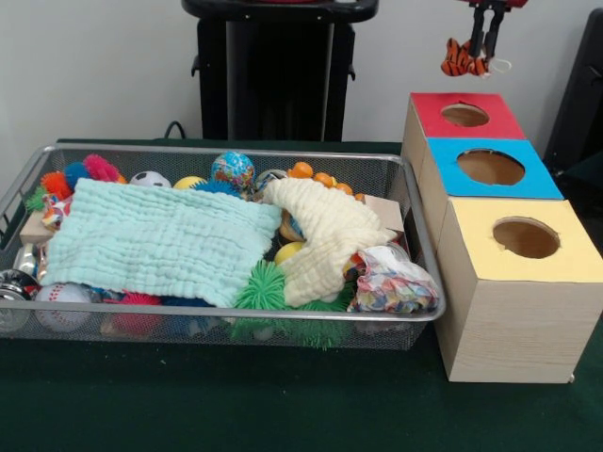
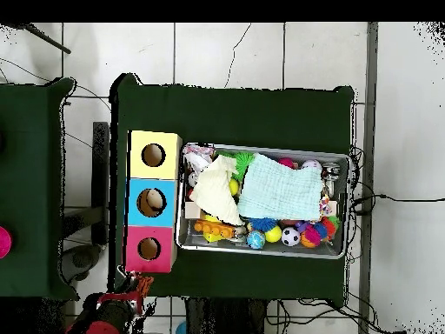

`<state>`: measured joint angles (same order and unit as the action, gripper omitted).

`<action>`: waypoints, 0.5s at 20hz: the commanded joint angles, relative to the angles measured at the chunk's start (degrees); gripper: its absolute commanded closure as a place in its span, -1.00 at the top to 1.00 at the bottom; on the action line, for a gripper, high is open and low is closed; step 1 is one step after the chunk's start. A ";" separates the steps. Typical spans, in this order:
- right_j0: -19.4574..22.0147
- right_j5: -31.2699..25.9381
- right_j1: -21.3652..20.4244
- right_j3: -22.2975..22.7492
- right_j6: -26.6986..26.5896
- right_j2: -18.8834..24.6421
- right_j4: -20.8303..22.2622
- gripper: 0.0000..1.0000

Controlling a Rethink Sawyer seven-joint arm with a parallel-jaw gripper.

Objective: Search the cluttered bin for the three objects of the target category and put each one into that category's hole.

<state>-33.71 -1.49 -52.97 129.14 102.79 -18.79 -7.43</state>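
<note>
Hand (image 1: 487, 45): top right of front view, dark fingers closed on small orange-and-black striped tiger toy (image 1: 462, 61); toy hangs at fingertips, white loop trailing off its right side. Held above and just behind red-topped box (image 1: 466, 115), well clear of hole.

Boxes: row of 3 on green tabletop (image 1: 283, 405), right of bin. Red top farthest, blue-topped box (image 1: 490, 168) mid, yellow-topped box (image 1: 526, 238) nearest; one round hole each. Overhead: pale item visible inside blue hole, type unclear.

Wire mesh bin (image 1: 415, 202): left of boxes, nearly touching them. Contents:
- mint green cloth (image 1: 155, 240), spread flat over left/centre.
- cream cloth (image 1: 325, 235), bunched, draped right of centre.
- green spiky ball (image 1: 261, 287), front, betw. the 2 cloths.
- globe-print ball (image 1: 233, 169), back wall.
- soccer ball (image 1: 149, 179), back, part-hidden by mint cloth.
- baseball (image 1: 61, 306), front left corner.
- orange beaded item (image 1: 320, 176), back right.
- clear bag w/ multicolour bits (image 1: 396, 282), front right corner.
- pink, orange, blue fuzzy balls, back left.

Tiger toy up w/ hand, well apart from bin.
</note>
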 commanded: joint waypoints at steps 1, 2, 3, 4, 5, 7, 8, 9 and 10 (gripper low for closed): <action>2.60 -3.77 0.41 -4.90 8.94 2.44 -1.25 -1.00; 2.70 -4.86 -0.10 -5.26 8.61 2.31 -1.20 -1.00; 2.89 -5.70 -0.54 -5.57 8.32 2.28 -1.13 -1.00; 2.96 -6.52 -0.89 -5.94 8.12 2.13 -1.13 -1.00; 2.90 -7.29 -1.12 -6.30 7.98 1.89 -1.13 -1.00; 2.70 -8.70 -1.56 -6.88 7.76 1.41 -1.08 -1.00; 2.52 -9.51 -1.79 -7.22 7.71 1.09 -1.06 -1.00; 2.38 -10.35 -2.07 -7.53 7.67 0.84 -0.99 -1.00; 2.17 -11.43 -2.32 -8.10 7.62 0.47 -0.97 -1.00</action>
<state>-32.51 -3.70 -54.29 128.15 102.79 -18.81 -7.42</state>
